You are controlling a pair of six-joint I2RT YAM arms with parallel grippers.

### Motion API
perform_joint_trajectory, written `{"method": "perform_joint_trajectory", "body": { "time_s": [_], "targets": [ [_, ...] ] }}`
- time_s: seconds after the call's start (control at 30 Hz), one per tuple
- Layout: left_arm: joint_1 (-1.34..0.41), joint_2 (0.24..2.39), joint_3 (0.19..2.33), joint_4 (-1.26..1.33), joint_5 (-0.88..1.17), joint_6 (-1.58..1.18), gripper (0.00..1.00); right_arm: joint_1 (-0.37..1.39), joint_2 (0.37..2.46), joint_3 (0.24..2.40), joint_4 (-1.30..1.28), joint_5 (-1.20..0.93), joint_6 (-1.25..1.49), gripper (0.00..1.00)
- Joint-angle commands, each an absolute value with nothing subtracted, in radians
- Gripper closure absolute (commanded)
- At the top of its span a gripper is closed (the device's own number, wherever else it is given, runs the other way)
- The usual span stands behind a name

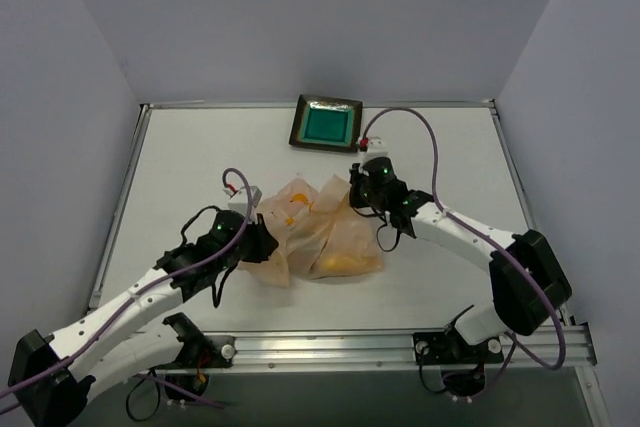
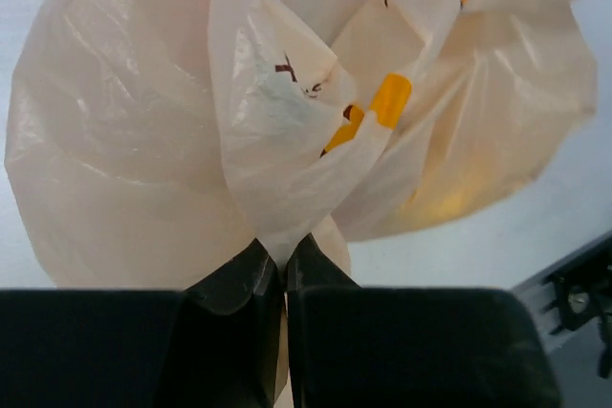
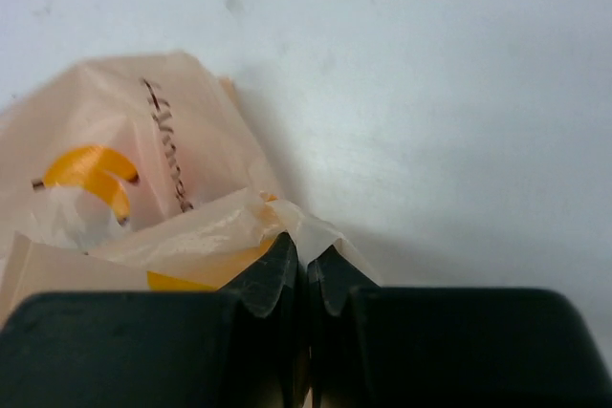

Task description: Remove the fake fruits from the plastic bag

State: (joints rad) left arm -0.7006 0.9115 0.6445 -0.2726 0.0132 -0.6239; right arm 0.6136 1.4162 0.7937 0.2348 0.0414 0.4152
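Note:
The pale peach plastic bag (image 1: 310, 227) with yellow banana prints lies crumpled mid-table between the two arms. A yellow-orange glow (image 1: 345, 262) inside its near right part is a fruit seen through the plastic; it also shows in the left wrist view (image 2: 449, 200). The orange and grape cluster are hidden. My left gripper (image 1: 262, 239) is shut on a fold of the bag (image 2: 284, 188) at its left edge. My right gripper (image 1: 356, 187) is shut on the bag's far right edge (image 3: 287, 222).
A square dark tray (image 1: 326, 124) with a teal centre stands at the back of the table, just beyond the right gripper. The metal rail (image 1: 400, 347) runs along the near table edge. Grey walls close in on three sides.

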Motion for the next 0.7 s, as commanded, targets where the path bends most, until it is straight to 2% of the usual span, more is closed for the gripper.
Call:
{"method": "perform_joint_trajectory", "body": {
  "time_s": [0.0,0.13,0.2,0.27,0.3,0.33,0.4,0.43,0.5,0.6,0.67],
  "targets": [
    [-0.707,0.804,0.604,-0.230,0.052,-0.787,0.98,0.558,1.505,0.983,0.333,0.086,0.220,1.00],
    [-0.735,0.794,0.633,-0.186,0.064,-0.810,0.98,0.554,1.531,0.962,0.342,-0.064,0.166,1.00],
    [-0.735,0.810,0.678,-0.154,0.084,-0.805,0.98,0.552,1.473,0.835,0.324,-0.069,0.239,1.00],
    [-0.732,0.834,0.696,-0.112,0.081,-0.805,0.98,0.554,1.363,0.731,0.281,-0.048,0.314,0.95],
    [-0.727,0.845,0.713,-0.107,0.068,-0.801,0.98,0.554,1.320,0.686,0.249,-0.020,0.354,0.89],
    [-0.720,0.871,0.718,-0.101,0.052,-0.796,0.98,0.558,1.268,0.626,0.209,0.045,0.404,0.71],
    [-0.660,0.899,0.712,-0.072,0.067,-0.804,0.98,0.568,1.099,0.604,0.056,0.112,0.439,0.48],
    [-0.634,0.925,0.697,-0.033,0.098,-0.816,0.98,0.574,1.039,0.604,0.014,0.138,0.451,0.33],
    [-0.554,0.949,0.661,0.102,0.191,-0.871,0.98,0.583,0.889,0.646,-0.124,0.158,0.465,0.22],
    [-0.503,1.005,0.635,0.182,0.268,-0.902,0.98,0.600,0.798,0.741,-0.199,0.111,0.476,0.24],
    [-0.500,1.022,0.643,0.195,0.279,-0.905,0.98,0.632,0.810,0.797,-0.213,0.083,0.476,0.35]
  ]
}}
